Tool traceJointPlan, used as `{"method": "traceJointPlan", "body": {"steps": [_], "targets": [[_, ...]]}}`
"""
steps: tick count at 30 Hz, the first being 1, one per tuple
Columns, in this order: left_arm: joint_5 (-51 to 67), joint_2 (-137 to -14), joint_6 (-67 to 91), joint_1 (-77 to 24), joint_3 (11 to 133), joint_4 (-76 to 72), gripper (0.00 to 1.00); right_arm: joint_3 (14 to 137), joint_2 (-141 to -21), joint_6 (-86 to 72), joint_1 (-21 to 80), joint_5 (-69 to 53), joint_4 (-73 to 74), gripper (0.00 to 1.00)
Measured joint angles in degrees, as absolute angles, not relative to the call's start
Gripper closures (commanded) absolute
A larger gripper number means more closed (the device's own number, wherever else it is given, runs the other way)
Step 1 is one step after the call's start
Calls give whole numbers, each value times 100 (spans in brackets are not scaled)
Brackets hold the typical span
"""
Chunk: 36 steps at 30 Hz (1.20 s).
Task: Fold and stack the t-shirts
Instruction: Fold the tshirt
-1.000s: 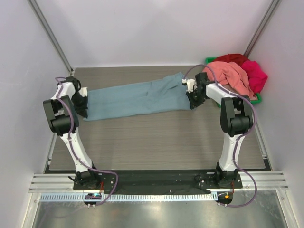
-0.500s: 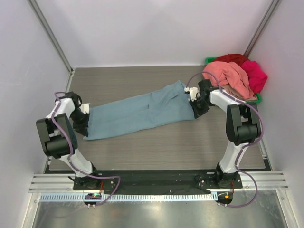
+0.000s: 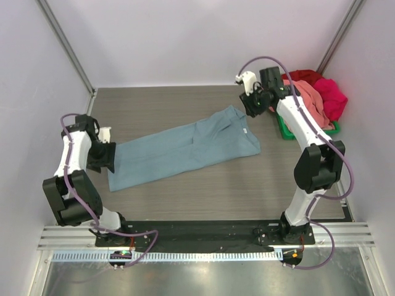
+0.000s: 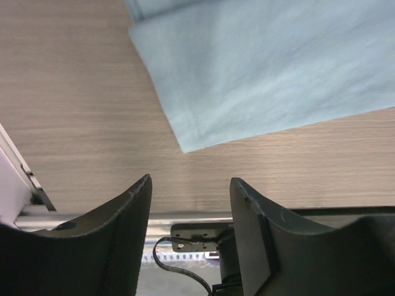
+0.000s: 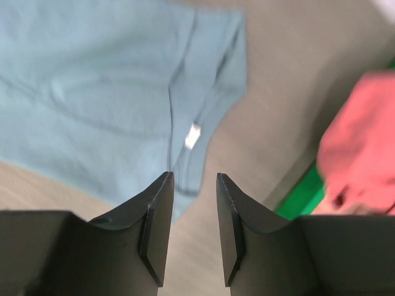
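The dusty blue-grey t-shirt (image 3: 185, 148) lies as a long strip slanting across the table (image 3: 185, 197), from the left edge toward the far right corner. The left gripper (image 4: 191, 180) hovers beside its near-left corner, jaws apart, empty. The right gripper (image 5: 194, 177) hangs above the collar end, jaws parted, empty.

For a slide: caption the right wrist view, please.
Open right gripper above the blue-grey t-shirt, its white neck label visible; salmon-pink shirt and green bin at right.
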State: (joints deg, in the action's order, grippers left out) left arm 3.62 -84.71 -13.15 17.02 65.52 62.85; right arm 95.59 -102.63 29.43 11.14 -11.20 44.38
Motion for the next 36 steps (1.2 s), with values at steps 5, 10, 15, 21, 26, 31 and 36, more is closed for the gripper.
{"method": "traceJointPlan", "body": {"steps": [5,10,15,21,26,31,36], "targets": [[897,-8941,-1350,1669,7144,6302,66,10683,-11045,2989,1680,-1190,4311,60],[1339,-9489,-1396,1503,7185,6294,93,11531,-12309,3024,2239,-1214,4388,62],[1614,-9640,-1393,1347,7102,6259,100,12267,-13249,2967,2596,-1236,4515,65],[1721,-9845,-1299,1234,6943,6167,100,12752,-13627,2849,2823,-1293,4493,64],[1717,-10202,-1199,1194,6785,5977,100,12818,-13673,2794,2936,-1332,4464,60],[1715,-10280,-1173,1190,6740,5929,99,12964,-13904,2700,3004,-1345,4410,57],[1710,-10298,-1114,1168,6740,5900,98,13074,-14219,2637,3026,-1345,4348,56]]}}
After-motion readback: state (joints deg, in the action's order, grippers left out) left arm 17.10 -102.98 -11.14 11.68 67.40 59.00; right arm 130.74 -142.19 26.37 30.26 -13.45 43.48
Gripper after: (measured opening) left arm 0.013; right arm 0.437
